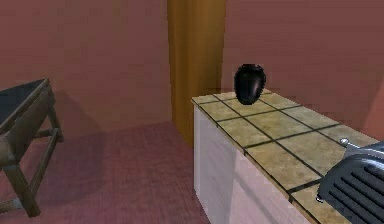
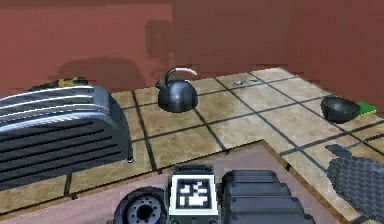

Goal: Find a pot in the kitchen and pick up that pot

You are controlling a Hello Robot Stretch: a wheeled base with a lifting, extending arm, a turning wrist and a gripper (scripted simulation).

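Red-brown walls and a tan tiled counter [image 1: 285,150] with dark grout are shown. A yellow-brown wooden post [image 1: 195,60] is set behind the counter's far end. A black vase [image 1: 250,82] is stood upright on the far corner tile. A dark side table [image 1: 25,120] is seen at the forward view's left, on purple-red floor.

A ribbed grey toaster [image 2: 60,130] is set on the counter at the arm side view's left. A black kettle [image 2: 178,95] with a hoop handle is stood mid-counter, near the toaster but not touching it. A black bowl [image 2: 340,108] is seen near the right edge. A dark speckled object [image 2: 360,178], cut by the lower right edge, is set on the counter; whether it is the pot cannot be told.

The arm is seen low at the bottom edge. One white marker square [image 2: 195,195] is flanked by dark blocks, with the gripper [image 2: 145,208] body left of it. The fingers cannot be made out, so their state cannot be told, nor whether anything is held.
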